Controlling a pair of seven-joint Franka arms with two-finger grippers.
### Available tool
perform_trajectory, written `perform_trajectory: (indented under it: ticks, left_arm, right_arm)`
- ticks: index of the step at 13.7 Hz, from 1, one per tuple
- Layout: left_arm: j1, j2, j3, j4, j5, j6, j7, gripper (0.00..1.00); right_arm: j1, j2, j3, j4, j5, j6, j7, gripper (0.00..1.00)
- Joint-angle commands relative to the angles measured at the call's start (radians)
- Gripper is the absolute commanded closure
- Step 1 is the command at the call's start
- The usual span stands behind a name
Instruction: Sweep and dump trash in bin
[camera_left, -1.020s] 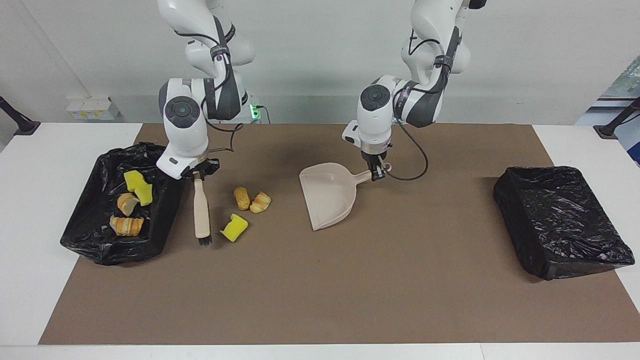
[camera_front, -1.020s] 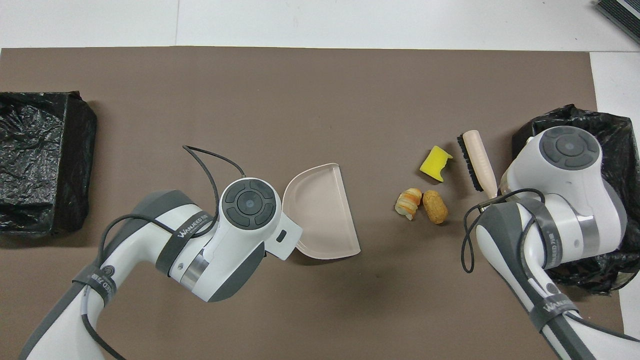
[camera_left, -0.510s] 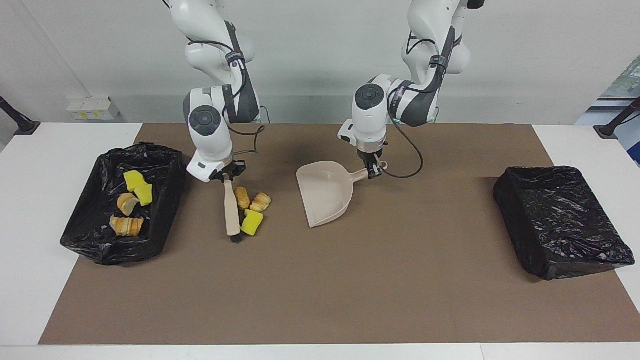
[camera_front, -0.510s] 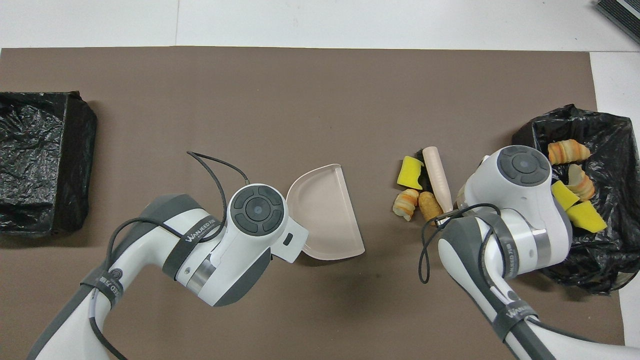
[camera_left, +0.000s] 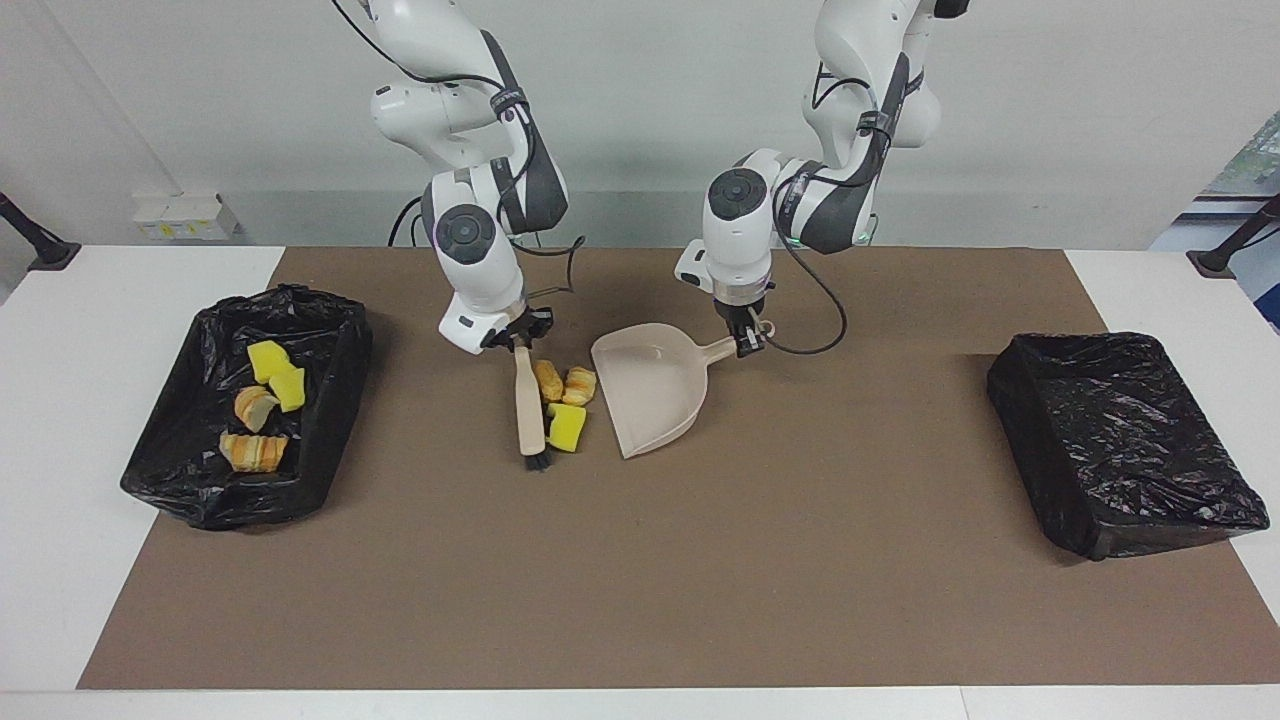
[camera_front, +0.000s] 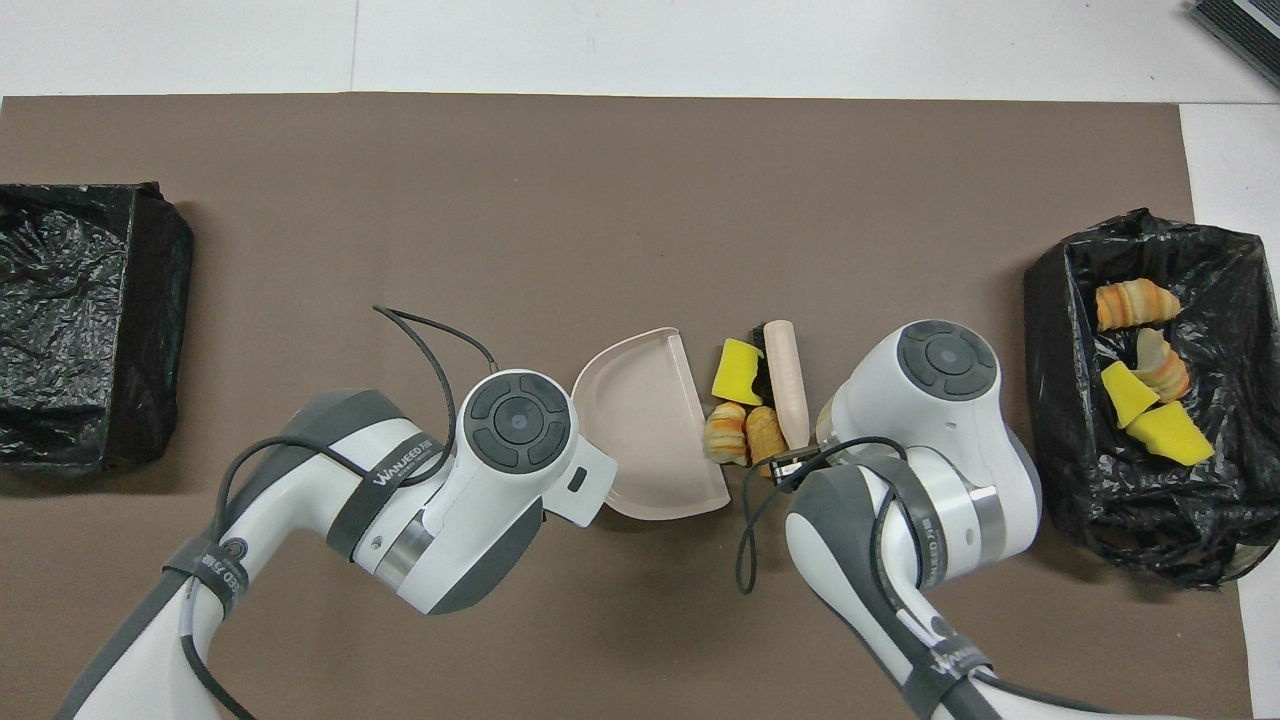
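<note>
My right gripper (camera_left: 517, 343) is shut on the handle of a beige brush (camera_left: 528, 405) whose black bristles rest on the mat. Three pieces of trash lie between the brush and the dustpan: a yellow sponge chunk (camera_left: 566, 427) (camera_front: 738, 370) and two bread bits (camera_left: 548, 380) (camera_left: 580, 386) (camera_front: 727, 435). They sit against the open edge of the beige dustpan (camera_left: 650, 395) (camera_front: 645, 440). The left gripper (camera_left: 748, 343) is shut on the dustpan's handle. A black-lined bin (camera_left: 335, 430) (camera_front: 1050, 300) at the right arm's end holds several sponge and bread pieces.
A second black-lined bin (camera_left: 1120, 440) (camera_front: 80, 320) stands at the left arm's end of the table. A brown mat (camera_left: 700, 580) covers the middle of the white table.
My right arm has swept the brush away from its bin toward the dustpan, pushing the three pieces up to the pan's open edge. The dustpan has shifted only slightly.
</note>
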Motion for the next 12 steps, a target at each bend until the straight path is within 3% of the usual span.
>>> perform_trajectory:
  ticks: [1, 6, 8, 10, 12]
  left_arm:
    - [-0.016, -0.021, 0.011, -0.025, 0.032, 0.003, -0.033, 1.0]
    - [-0.008, -0.018, 0.01, -0.028, 0.029, 0.028, -0.102, 1.0]
    - [0.002, -0.018, 0.01, -0.029, 0.029, 0.026, -0.094, 1.0]
    - [0.004, -0.017, 0.01, -0.029, 0.026, 0.029, -0.09, 1.0]
    - [0.005, -0.015, 0.01, -0.031, 0.021, 0.046, -0.073, 1.0]
  right_arm:
    - [0.057, 0.023, 0.002, 0.001, 0.1, 0.014, 0.025, 1.0]
    - [0.087, 0.02, 0.002, 0.013, 0.302, -0.024, -0.107, 1.0]
    - [0.055, 0.002, -0.007, 0.024, 0.299, -0.081, -0.138, 1.0]
    - [-0.039, -0.029, -0.009, 0.033, 0.273, -0.185, -0.147, 1.0]
    - [-0.141, -0.073, -0.009, 0.033, 0.168, -0.252, -0.213, 1.0]
